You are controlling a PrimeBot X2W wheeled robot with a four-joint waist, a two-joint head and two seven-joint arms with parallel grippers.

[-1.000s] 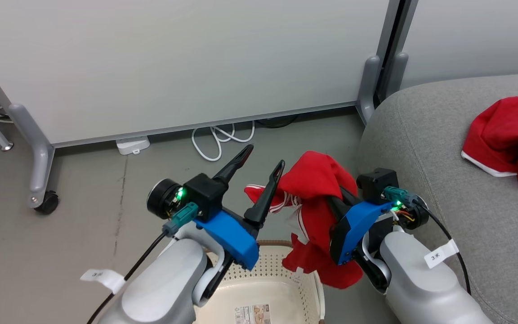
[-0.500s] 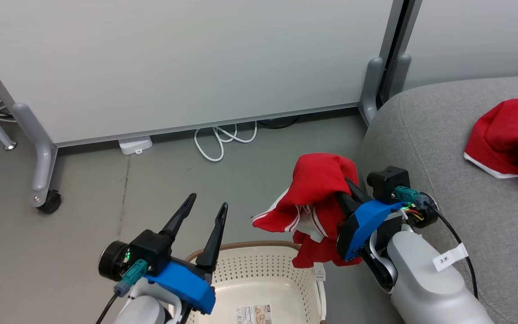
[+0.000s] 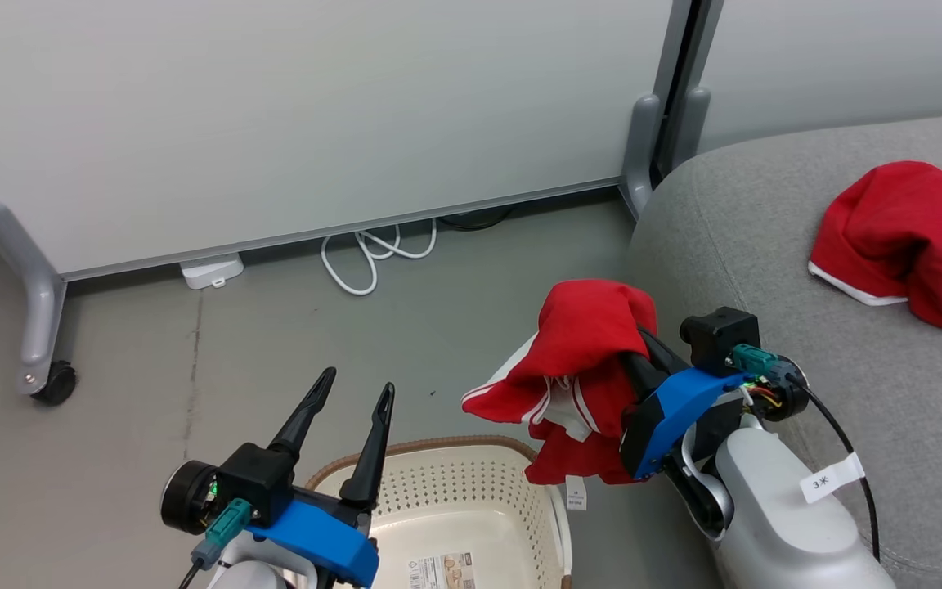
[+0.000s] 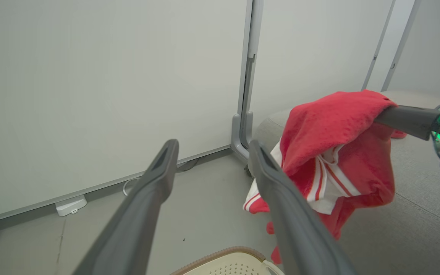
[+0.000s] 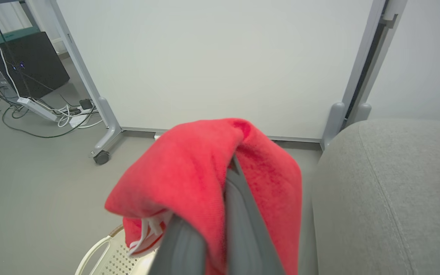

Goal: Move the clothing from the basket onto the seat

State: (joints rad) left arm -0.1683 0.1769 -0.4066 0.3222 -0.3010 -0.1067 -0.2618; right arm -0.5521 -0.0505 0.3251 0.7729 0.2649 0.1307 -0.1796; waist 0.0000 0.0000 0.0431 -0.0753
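My right gripper (image 3: 630, 360) is clamped on the red garment (image 3: 573, 323), the seat (image 3: 765, 245) lying at its 2 o'clock; my left gripper (image 3: 358, 380) gapes empty.

white tag (image 3: 833, 483) on right forearm (image 3: 782, 523): "3" plus star-like glyph, sticker (image 3: 442, 570) in basket (image 3: 438, 448), print too small

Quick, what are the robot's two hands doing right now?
Left gripper: open, holding nothing.
Right gripper: shut on the red striped garment.
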